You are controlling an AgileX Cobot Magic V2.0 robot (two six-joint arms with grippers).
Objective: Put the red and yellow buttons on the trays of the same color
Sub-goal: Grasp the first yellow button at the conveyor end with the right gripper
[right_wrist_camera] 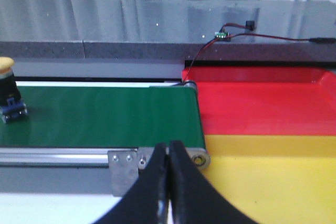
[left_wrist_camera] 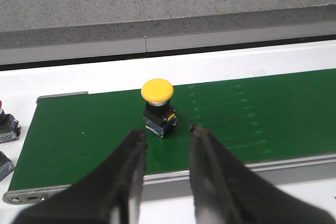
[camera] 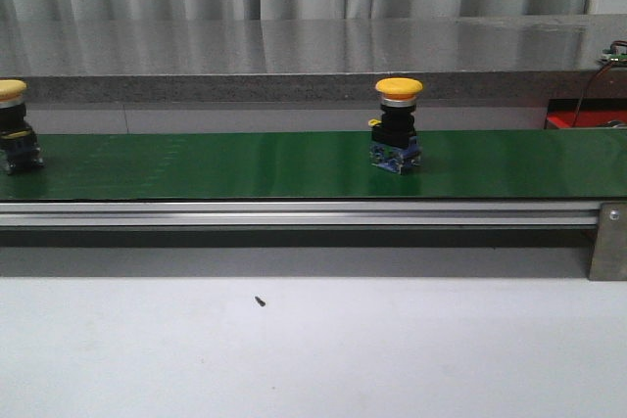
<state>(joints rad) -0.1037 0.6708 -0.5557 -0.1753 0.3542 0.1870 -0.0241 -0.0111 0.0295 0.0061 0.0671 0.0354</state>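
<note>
Two yellow buttons stand upright on the green belt (camera: 245, 168): one mid-belt (camera: 399, 124) and one at the far left (camera: 15, 139). Neither gripper shows in the front view. In the left wrist view my left gripper (left_wrist_camera: 167, 132) is open and empty, just short of a yellow button (left_wrist_camera: 157, 106), which stands beyond the fingertips. A red-capped button (left_wrist_camera: 4, 124) sits off the belt's end, cut by the frame edge. In the right wrist view my right gripper (right_wrist_camera: 168, 146) is shut on nothing, over the belt's end bracket. Beyond it lie the red tray (right_wrist_camera: 262, 111) and the yellow tray (right_wrist_camera: 273, 182). A yellow button (right_wrist_camera: 9, 97) stands far along the belt.
A grey stone ledge (camera: 294, 56) runs behind the belt. The aluminium belt rail (camera: 294, 212) and end bracket (camera: 607, 240) face the white table (camera: 313, 349). A small circuit board with wires (right_wrist_camera: 223, 35) lies on the ledge behind the trays. Another dark part (left_wrist_camera: 3, 164) lies beside the red button.
</note>
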